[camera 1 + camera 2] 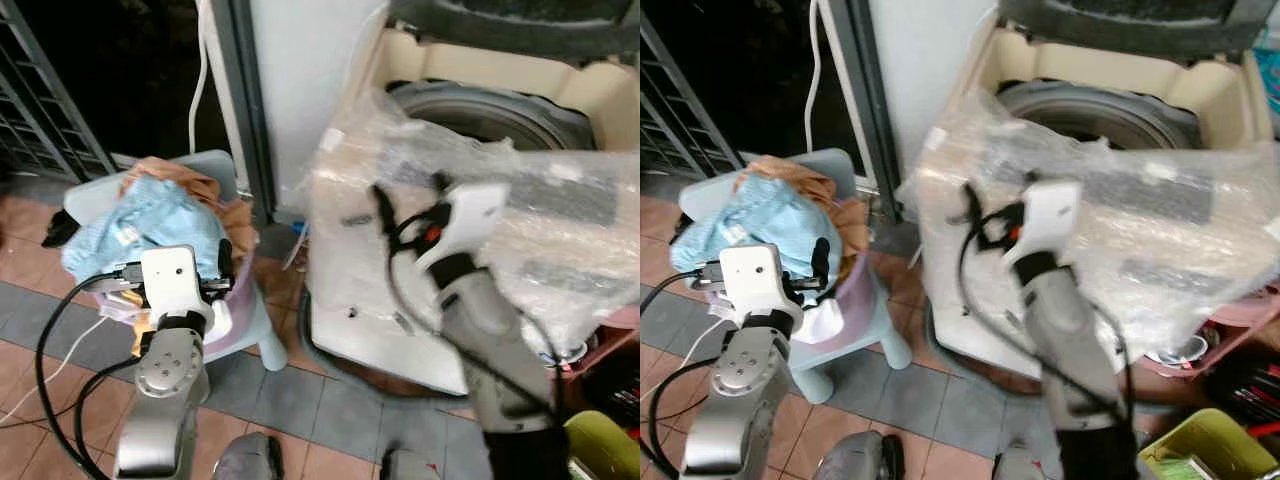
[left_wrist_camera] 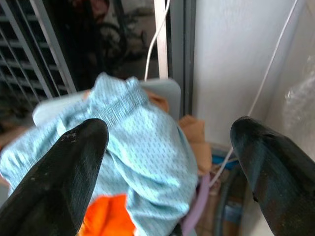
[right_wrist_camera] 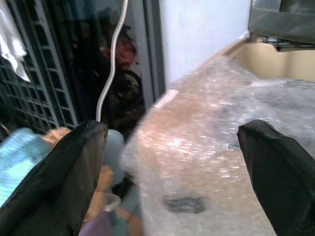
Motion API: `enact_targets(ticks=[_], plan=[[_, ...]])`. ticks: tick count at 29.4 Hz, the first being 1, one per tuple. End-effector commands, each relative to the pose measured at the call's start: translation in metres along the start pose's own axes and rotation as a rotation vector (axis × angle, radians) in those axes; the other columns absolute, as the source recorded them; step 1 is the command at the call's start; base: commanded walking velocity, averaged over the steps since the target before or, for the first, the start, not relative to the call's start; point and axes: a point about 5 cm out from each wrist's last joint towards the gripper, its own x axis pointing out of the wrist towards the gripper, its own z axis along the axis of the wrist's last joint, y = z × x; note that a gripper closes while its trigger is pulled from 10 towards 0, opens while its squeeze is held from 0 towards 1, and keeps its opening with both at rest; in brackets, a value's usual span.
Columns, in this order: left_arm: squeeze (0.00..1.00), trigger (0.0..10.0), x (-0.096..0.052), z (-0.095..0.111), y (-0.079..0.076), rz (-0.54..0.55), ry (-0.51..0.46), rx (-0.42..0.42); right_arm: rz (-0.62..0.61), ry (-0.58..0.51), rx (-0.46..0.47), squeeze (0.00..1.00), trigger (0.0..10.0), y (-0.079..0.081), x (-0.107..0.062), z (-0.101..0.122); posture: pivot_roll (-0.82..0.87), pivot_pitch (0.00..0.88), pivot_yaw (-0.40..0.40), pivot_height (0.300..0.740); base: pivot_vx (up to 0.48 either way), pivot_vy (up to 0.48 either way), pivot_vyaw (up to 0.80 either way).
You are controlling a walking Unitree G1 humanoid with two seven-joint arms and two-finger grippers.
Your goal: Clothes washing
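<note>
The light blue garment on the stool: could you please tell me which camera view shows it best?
The left wrist view: the light blue garment lies large between the open left pincer fingers, mesh weave visible. Both eye views show it smaller, heaped on the stool. The right wrist view catches just a blue corner.

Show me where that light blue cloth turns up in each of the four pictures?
Left eye view: blue cloth heaped on the chair, left of the washer, just beyond the left claw.
Right eye view: same heap, far left.
Left wrist view: the cloth lies between the open left claw's fingers.
Right wrist view: a blue corner at the edge, beside one finger.
Shared landmark: the white cable hanging behind the chair.
</note>
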Motion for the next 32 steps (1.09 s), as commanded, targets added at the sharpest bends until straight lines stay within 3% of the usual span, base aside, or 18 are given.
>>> enact_targets(ticks=[1,5,8,9,13,15,18,32], plan=[[0.0,10.0,0.004,0.008,-0.004,-0.005,-0.028,-0.007,-0.02,0.014,-0.037,0.0,10.0,-0.002,-0.003,0.003,0.0,0.108,0.047,0.74,0.0,0.48,0.0],[0.0,10.0,0.006,0.007,-0.002,0.003,-0.025,-0.005,-0.016,0.033,-0.062,0.0,10.0,-0.004,0.0,0.003,-0.01,0.109,0.048,0.74,0.0,0.48,0.0],[0.0,10.0,0.004,0.006,0.0,0.012,-0.012,-0.01,-0.056,0.03,-0.009,0.0,10.0,-0.008,0.005,0.007,0.0,0.126,0.046,0.74,0.0,0.48,0.0],[0.0,10.0,0.002,0.004,0.001,0.023,-0.005,-0.01,-0.073,0.032,-0.059,0.0,10.0,-0.009,0.006,0.007,0.0,0.126,0.046,0.74,0.0,0.48,0.0],[0.0,10.0,-0.001,0.003,0.002,0.034,-0.002,-0.011,-0.037,0.07,-0.063,0.0,10.0,-0.002,0.003,0.001,0.01,0.126,0.045,0.74,0.0,0.396,0.0],[0.0,10.0,-0.003,0.004,0.0,0.023,-0.016,0.001,0.014,0.069,0.013,0.0,10.0,0.003,0.001,0.0,0.01,0.124,0.044,0.74,0.0,0.0,0.0],[0.0,10.0,-0.003,0.005,0.0,0.021,-0.02,0.002,0.042,0.082,-0.026,0.0,10.0,0.005,0.0,-0.001,0.02,0.122,0.046,0.74,0.0,0.0,0.0],[0.0,10.0,-0.006,0.003,-0.001,-0.027,-0.003,-0.009,0.052,0.069,-0.054,0.0,10.0,-0.006,0.008,0.0,0.02,0.121,0.036,0.74,0.0,0.0,0.76]])
